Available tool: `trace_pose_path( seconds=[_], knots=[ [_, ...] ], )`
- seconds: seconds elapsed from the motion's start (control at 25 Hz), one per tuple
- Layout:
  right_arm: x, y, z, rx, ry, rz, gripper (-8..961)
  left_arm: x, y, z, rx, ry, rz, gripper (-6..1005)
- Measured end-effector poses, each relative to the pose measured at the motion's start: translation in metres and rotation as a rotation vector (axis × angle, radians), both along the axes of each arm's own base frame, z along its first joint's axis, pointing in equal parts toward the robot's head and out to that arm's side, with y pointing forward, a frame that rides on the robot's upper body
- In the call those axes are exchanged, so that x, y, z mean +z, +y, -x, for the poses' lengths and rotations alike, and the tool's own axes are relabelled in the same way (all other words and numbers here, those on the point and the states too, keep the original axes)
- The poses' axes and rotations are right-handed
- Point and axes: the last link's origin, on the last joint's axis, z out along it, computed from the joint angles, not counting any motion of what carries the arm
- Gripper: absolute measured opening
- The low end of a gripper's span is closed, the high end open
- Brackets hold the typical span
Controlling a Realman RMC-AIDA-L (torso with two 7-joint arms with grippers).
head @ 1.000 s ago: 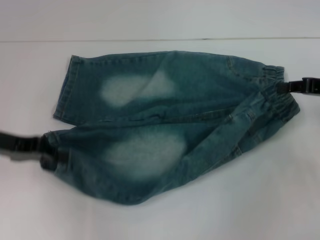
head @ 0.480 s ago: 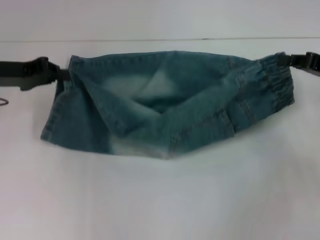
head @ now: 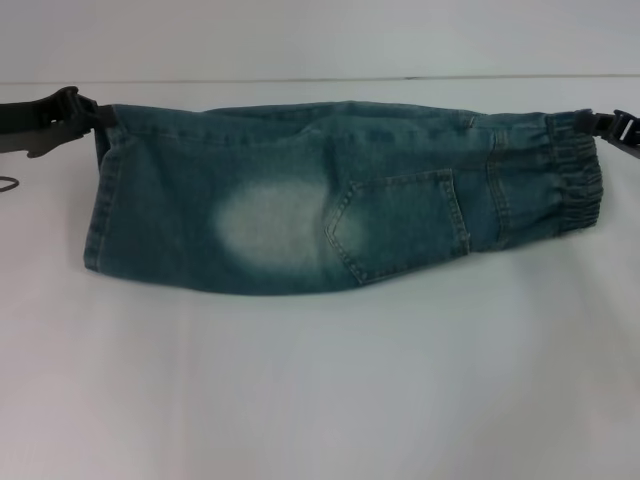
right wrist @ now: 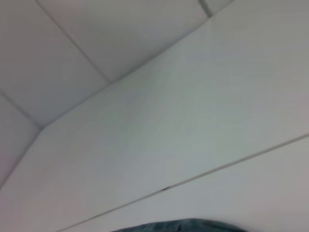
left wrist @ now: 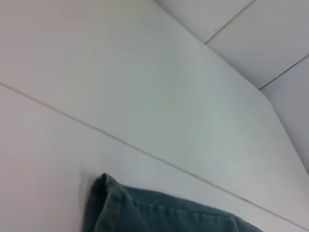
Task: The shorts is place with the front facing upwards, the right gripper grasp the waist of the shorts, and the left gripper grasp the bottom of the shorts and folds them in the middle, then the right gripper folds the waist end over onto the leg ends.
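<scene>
Head view: one pair of shorts point(head: 340, 200) lies folded lengthwise on the white table point(head: 320, 390), stretched between two tools. The left tool point(head: 105, 120) pinches the hem corner; the right tool point(head: 590, 122) pinches the waistband point(head: 565, 180).

A sliver of the shorts point(right wrist: 181, 225) peeks in at one edge. Beyond it, the white table point(right wrist: 169, 125) stretches away.

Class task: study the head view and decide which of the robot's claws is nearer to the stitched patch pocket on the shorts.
Right. The right claw is at the waistband corner, nearer the pocket. The left claw is at the hem corner, across the shorts.
</scene>
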Motion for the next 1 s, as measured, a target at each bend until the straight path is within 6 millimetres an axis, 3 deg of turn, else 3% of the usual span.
trace_pose_path(
  seconds=[0.28, 1.0],
  knots=[
    [-0.015, 0.012, 0.006, -0.005, -0.091, -0.051, 34, -0.009, 0.008, -0.011, -0.078, 0.020, -0.051, 0],
    [-0.006, 0.025, 0.018, 0.061, -0.140, -0.208, 33, -0.028, 0.029, -0.016, -0.068, 0.155, -0.175, 11]
  ],
)
